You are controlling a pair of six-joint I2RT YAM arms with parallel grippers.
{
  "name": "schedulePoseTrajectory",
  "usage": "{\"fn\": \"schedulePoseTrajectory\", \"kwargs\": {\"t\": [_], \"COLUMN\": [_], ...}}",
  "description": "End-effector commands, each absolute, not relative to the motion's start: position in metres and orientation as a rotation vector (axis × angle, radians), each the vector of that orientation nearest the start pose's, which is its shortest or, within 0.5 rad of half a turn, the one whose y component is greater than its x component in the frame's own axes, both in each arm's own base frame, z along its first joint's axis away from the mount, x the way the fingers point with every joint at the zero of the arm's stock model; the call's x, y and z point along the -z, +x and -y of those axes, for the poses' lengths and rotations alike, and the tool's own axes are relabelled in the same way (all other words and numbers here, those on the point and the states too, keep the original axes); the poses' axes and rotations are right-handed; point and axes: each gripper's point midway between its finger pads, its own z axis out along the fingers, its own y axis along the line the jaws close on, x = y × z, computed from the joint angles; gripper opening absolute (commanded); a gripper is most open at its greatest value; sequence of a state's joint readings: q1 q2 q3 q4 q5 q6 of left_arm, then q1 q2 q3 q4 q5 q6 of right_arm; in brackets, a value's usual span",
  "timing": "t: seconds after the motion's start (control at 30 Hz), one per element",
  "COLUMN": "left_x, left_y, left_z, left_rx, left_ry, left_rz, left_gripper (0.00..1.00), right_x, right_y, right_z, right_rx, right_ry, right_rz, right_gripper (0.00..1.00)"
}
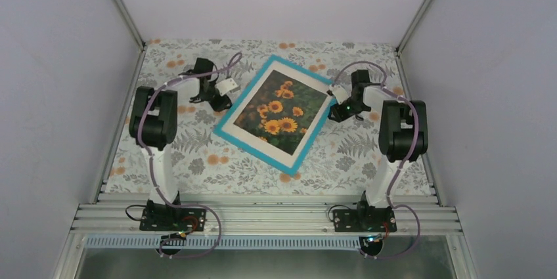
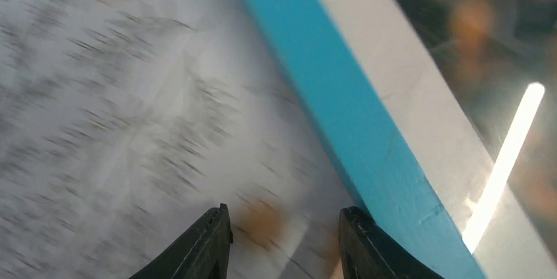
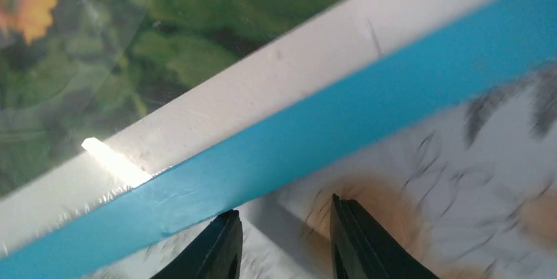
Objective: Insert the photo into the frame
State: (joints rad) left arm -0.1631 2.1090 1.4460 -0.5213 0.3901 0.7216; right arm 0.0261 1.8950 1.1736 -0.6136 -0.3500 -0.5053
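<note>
The frame [image 1: 244,97] lies face up on the tabletop [image 1: 197,161], between the two hands. The photo [image 1: 279,109] shows through its opening, inside the pale mat [image 2: 407,88]. A streak of glare crosses the pane [image 2: 506,154] over it, so the print sits behind the front, not on top of it.

The left hand [image 2: 286,210] is low over the tabletop with its fingers [image 2: 213,246] spread and only the flowered cloth between them. The frame's blue edge runs just beside its right finger and away ahead of it. The wrist view is blurred, so whether that finger touches the edge is hard to say.

The right hand [image 3: 284,207] is spread too, with nothing in its gap. The blue edge crosses just ahead of its fingertips, the mat beyond that, and the photo further ahead and to the left.

By the look of it the main job is done — the photo is in the frame and sits square in the opening. The back is against the tabletop and out of sight, so nothing shows whether it is closed up. What seems to be left is small — perhaps a nudge to straighten the frame, which lies askew to the tabletop's edges, and drawing both hands clear.
</note>
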Motion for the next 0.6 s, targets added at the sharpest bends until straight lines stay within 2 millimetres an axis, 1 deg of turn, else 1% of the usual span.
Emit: {"fn": "schedulePoseTrajectory", "kwargs": {"t": [0.0,0.07,0.1,0.2,0.27,0.43,0.57], "left_x": [0.000,0.002,0.003,0.006,0.006,0.002,0.000], "left_y": [0.371,0.347,0.339,0.316,0.307,0.295,0.292], "left_z": [0.148,0.146,0.144,0.139,0.139,0.142,0.145], "left_rx": [0.524,0.546,0.546,0.548,0.563,0.608,0.630], "left_ry": [1.387,1.415,1.420,1.434,1.426,1.400,1.400], "left_rz": [-2.346,-2.347,-2.351,-2.355,-2.357,-2.353,-2.345], "left_gripper": [0.42,0.42,0.42,0.42,0.42,0.42,0.42], "right_x": [0.010,0.010,0.010,0.012,0.014,0.012,0.010], "right_y": [0.401,0.408,0.408,0.401,0.395,0.390,0.389], "right_z": [-0.076,-0.086,-0.090,-0.100,-0.103,-0.102,-0.102], "right_rx": [-0.393,-0.416,-0.425,-0.450,-0.458,-0.449,-0.450], "right_ry": [-0.778,-0.798,-0.806,-0.833,-0.844,-0.839,-0.831], "right_rz": [-2.734,-2.722,-2.719,-2.723,-2.728,-2.726,-2.724], "right_gripper": [0.35,0.35,0.35,0.35,0.35,0.35,0.36]}}
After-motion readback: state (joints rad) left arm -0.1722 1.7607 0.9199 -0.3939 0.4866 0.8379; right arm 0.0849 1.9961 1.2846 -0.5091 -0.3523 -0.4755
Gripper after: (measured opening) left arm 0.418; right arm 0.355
